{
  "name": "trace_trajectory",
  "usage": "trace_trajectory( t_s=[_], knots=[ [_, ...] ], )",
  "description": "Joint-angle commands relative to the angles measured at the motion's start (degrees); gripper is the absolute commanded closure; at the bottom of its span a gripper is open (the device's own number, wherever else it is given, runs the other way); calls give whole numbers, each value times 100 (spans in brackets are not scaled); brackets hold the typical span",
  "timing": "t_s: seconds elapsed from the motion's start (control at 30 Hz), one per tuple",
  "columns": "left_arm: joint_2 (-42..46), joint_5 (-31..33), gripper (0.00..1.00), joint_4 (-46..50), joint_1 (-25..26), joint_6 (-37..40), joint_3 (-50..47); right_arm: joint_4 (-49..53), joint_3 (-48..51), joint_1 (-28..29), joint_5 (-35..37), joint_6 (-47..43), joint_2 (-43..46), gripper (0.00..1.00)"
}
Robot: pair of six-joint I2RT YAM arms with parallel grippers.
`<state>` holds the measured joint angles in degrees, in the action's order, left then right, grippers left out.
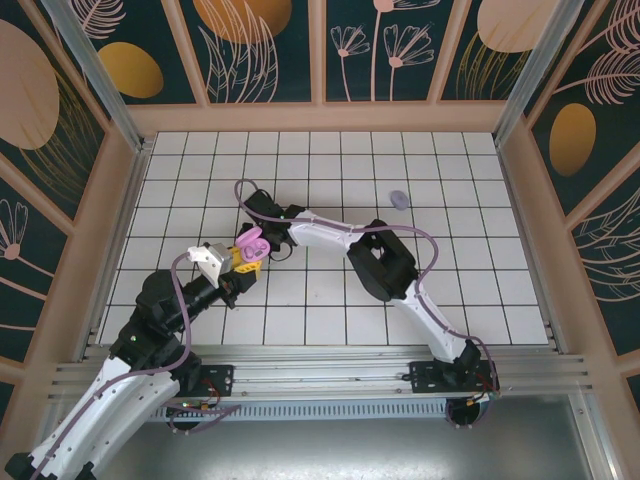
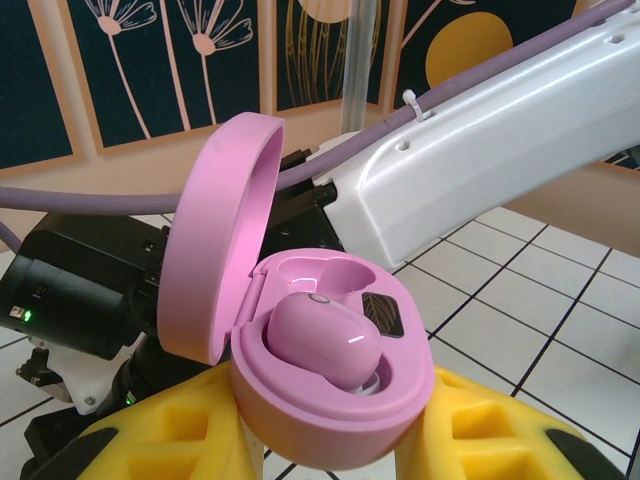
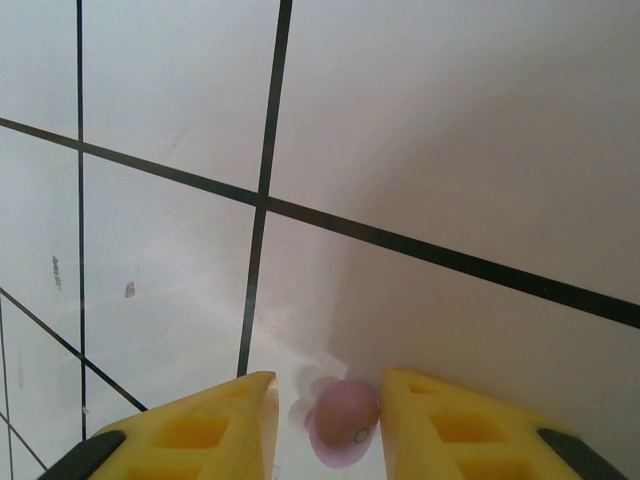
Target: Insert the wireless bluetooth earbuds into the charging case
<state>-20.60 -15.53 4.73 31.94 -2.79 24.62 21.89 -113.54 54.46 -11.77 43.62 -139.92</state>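
Table [image 1: 450, 280]: white tiles with dark grout, walled on three sides.

Right arm [image 1: 330, 232]: runs from its base at 5 o'clock across to table centre-left. The wrist is just at 3 o'clock of the case.

Left arm [image 1: 160, 310]: comes up from 7 o'clock and stops at the same spot.

Left gripper [image 1: 247, 258]: yellow fingers pressed on both sides of the case [image 2: 340, 445], holding it off the tiles at 9 o'clock of table centre. The case is pink and open, with the lid tipped up at 9–10 o'clock of the base in the left wrist view.

Right gripper [image 3: 328, 385]: fingers drawn in close, closing on the bud [image 3: 343, 420] at 6 o'clock of the right wrist view. It is pink and touches the 3 o'clock finger. Contact on the 9 o'clock side is blurred, so I can't confirm it. There are tiles behind it, and it is not in the case.

Lavender object [image 1: 400, 198]: on the tiles at 1 o'clock of table centre, well apart from both grippers. I can't tell whether it is a case or a bud.

Seated bud [image 2: 320, 340]: pink, sitting in the near well. The well at 12 o'clock of it is open.
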Motion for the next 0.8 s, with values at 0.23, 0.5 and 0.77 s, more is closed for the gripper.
trace_trajectory(
  t_s=[0.23, 0.5, 0.77],
  knots=[
    [48, 59, 99, -45, 13, 21, -15, 783, -510, 67, 212, -253, -323, 75],
    [67, 85, 99, -51, 14, 1, -27, 946, -650, 33, 232, -404, -288, 80],
    [49, 63, 99, -154, 13, -115, -36, 1016, -4, -235, 533, -742, 392, 82]
  ],
)
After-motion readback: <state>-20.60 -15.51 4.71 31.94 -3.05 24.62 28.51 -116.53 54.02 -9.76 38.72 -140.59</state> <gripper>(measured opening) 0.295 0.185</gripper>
